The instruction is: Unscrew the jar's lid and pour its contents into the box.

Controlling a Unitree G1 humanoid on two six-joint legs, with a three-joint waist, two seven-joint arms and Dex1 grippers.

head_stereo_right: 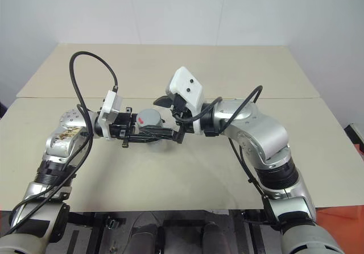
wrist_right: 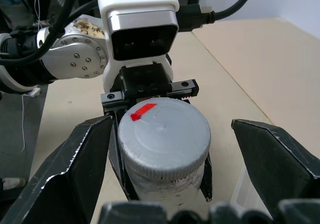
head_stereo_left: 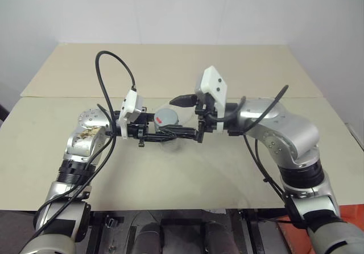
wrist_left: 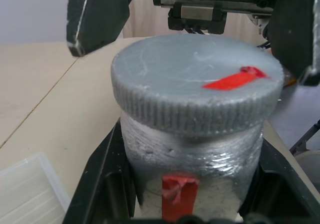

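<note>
Capped jar (wrist_left: pixel 192 184) between left fingers (wrist_left: pixel 107 184), right fingers (wrist_right: pixel 75 164) wide, above beige table (head_stereo_left: pixel 170 174).

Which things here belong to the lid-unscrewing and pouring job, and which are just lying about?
In the job:
- jar, clamped in the left gripper
- lid, on the jar, between the open right gripper's fingers
- box, on the table

Just about:
- table
- nothing else loose
</note>
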